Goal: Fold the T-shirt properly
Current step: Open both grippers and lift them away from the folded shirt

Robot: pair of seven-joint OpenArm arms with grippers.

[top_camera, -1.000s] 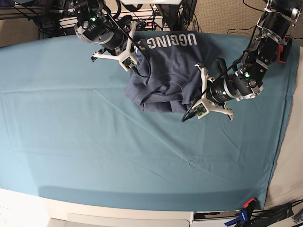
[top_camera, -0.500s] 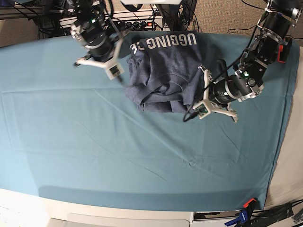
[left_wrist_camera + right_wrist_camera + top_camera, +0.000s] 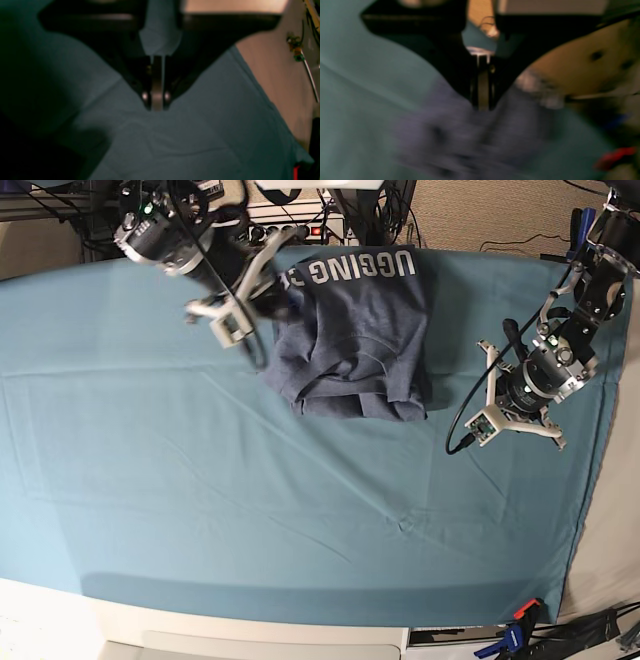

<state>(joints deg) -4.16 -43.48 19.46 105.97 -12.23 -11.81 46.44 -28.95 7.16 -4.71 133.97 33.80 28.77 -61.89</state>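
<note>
- We see the T-shirt [image 3: 352,340], slate-blue and heathered, lying in a folded bundle on the teal cloth [image 3: 250,510] that covers the table, near the middle of the table's far edge.
- White block lettering [image 3: 350,268], upside down in the base view, runs across the shirt's far end, beside that edge.
- The bundle's near side shows stacked, slightly uneven folds with rounded corners; the upper layer carries a curved seam.
- Our right tool [image 3: 232,320] hangs over the cloth at the shirt's corner, toward the far corner of the table on that view's left; its jaws are pressed together and we see nothing between them.
- In the right wrist view the same right tool [image 3: 482,106] shows its tips closed high above blurred blue-grey fabric [image 3: 470,140], with motion smear across the picture.
- Our left tool [image 3: 515,420] sits clear of the shirt, over bare cloth between the bundle and the table's edge on the base view's right.
- The left wrist view shows the left tool [image 3: 157,106] with its tips closed flat against each other, holding nothing, over creased teal cloth [image 3: 190,140].
- A red-and-blue clamp [image 3: 518,625] grips the table's near edge at the corner on the base view's right.
</note>
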